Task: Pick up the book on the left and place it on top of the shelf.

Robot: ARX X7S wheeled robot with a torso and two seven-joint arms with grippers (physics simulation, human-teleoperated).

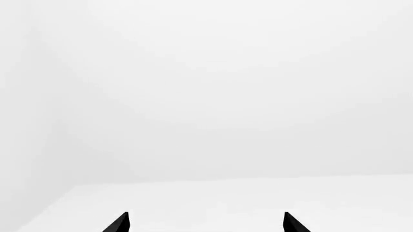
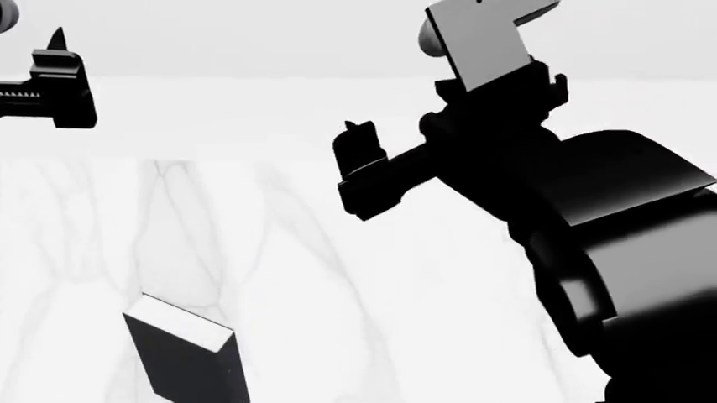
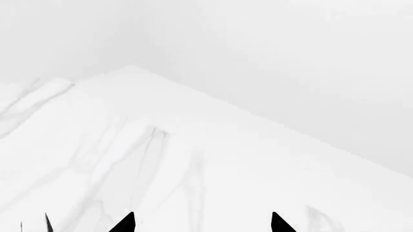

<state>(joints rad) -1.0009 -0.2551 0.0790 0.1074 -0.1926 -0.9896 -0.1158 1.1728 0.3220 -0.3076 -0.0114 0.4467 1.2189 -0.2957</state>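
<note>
The book (image 2: 181, 361) is dark, with a pale strip of page edges along its top. It stands tilted on the white marbled surface (image 2: 370, 294) at the lower left of the head view. My left gripper (image 2: 47, 67) is raised at the upper left, well above and beyond the book. In the left wrist view the left gripper (image 1: 206, 223) is open and empty, facing blank white. My right gripper (image 2: 361, 155) is raised mid-view, to the right of the book. In the right wrist view the right gripper (image 3: 202, 223) is open and empty over the marble. The shelf is out of view.
My right arm (image 2: 605, 227) fills the right side of the head view. A white wall (image 2: 280, 50) rises behind the marbled surface. The surface's far corner (image 3: 129, 67) shows in the right wrist view.
</note>
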